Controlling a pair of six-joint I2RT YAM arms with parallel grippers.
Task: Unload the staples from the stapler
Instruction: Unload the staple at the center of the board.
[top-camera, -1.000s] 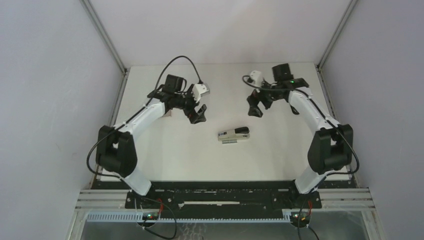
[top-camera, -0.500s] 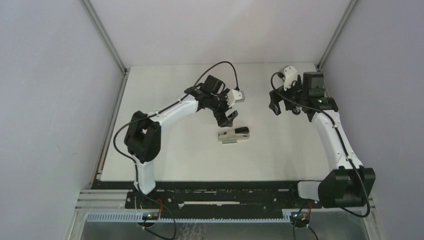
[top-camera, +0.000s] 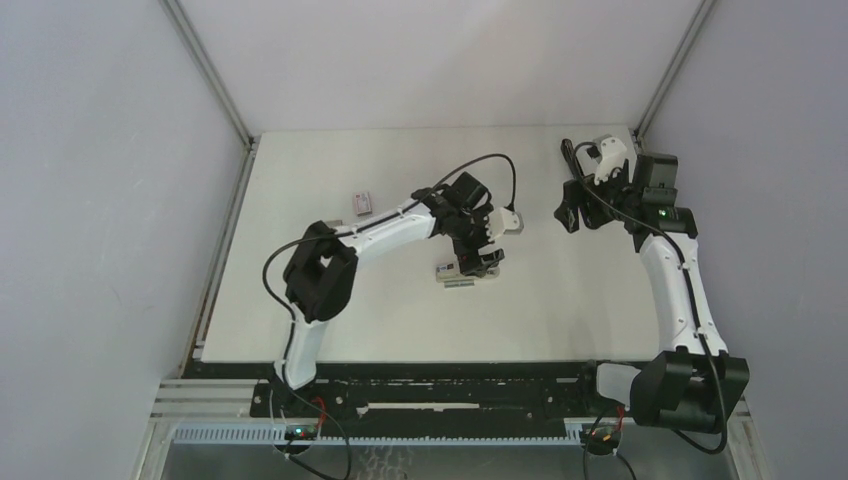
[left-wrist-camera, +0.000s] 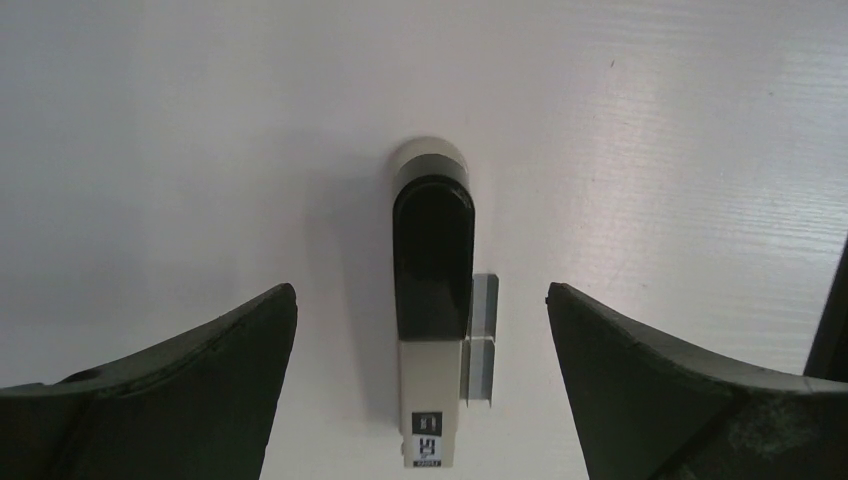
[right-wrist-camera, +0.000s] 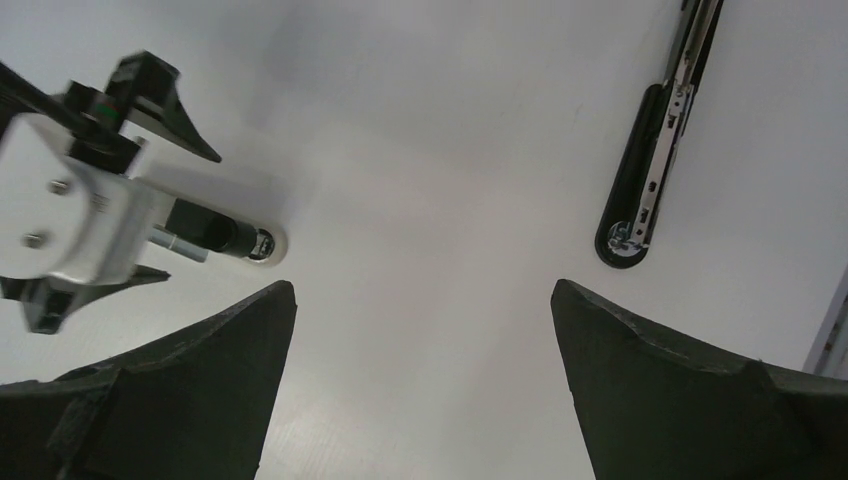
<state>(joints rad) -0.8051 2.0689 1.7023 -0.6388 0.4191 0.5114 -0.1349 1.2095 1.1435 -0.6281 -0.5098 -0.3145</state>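
Grey metal staples (left-wrist-camera: 481, 340) are seen lying flat on the white table (top-camera: 400, 320), close along one long side of the stapler (left-wrist-camera: 432, 300) — whether contact is made cannot be told. From overhead, most of the stapler is hidden beneath the left gripper (top-camera: 478, 262), and the strips show in full at its near side. The print on the stapler's label cannot be read. The left gripper's fingers (left-wrist-camera: 200, 390) are spread wide to either side of the stapler, above it, with nothing grasped. The right gripper (right-wrist-camera: 423, 290) is likewise spread wide and empty, well off to the right. Beyond it a long black piece (right-wrist-camera: 650, 160) with a metal rail lies on the table; what it is cannot be made out.

Compared with half a second ago, the left gripper has been brought from the stapler's far left side to directly over it, and a small pink-and-white box (top-camera: 362, 202) — earlier covered by the left arm — has been uncovered. The right arm has been swung further toward the right wall. Stapler and staples are unmoved.
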